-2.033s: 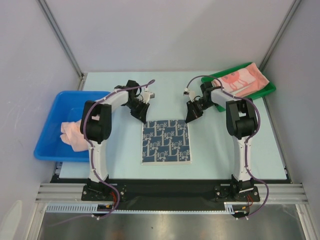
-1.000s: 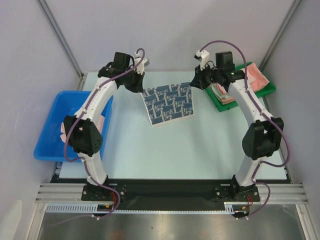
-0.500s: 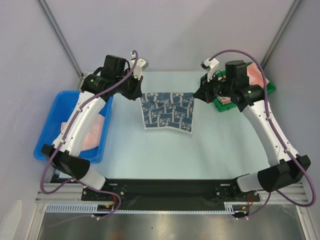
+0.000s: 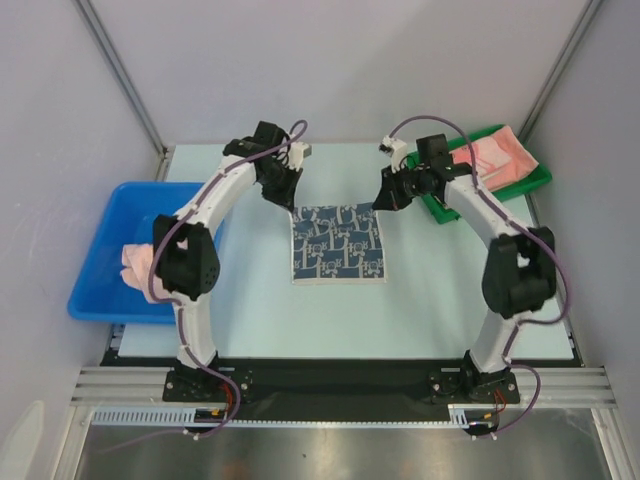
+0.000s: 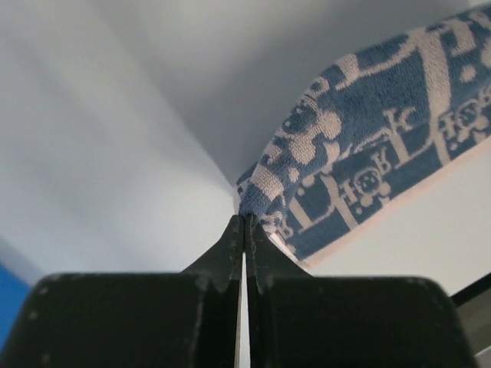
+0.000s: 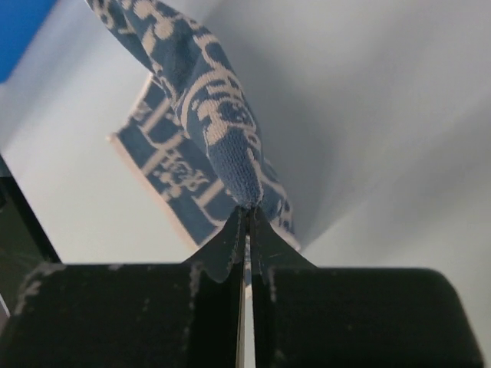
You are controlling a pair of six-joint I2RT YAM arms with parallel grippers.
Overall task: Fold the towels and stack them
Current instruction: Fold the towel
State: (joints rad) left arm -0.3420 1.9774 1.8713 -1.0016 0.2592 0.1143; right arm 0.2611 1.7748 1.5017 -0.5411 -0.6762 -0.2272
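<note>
Though indistinct overhead, pinched towel (image 5: 368, 146) corners.

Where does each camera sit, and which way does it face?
Top external: above and behind the robot, looking down on the table; left arm and right arm show whole.
Left wrist: on the left arm, looking along the shut left gripper at the pinched dark blue towel corner.
Right wrist: on the right arm, along the shut right gripper at another pinched corner.
Shared: all three views show that towel.
</note>
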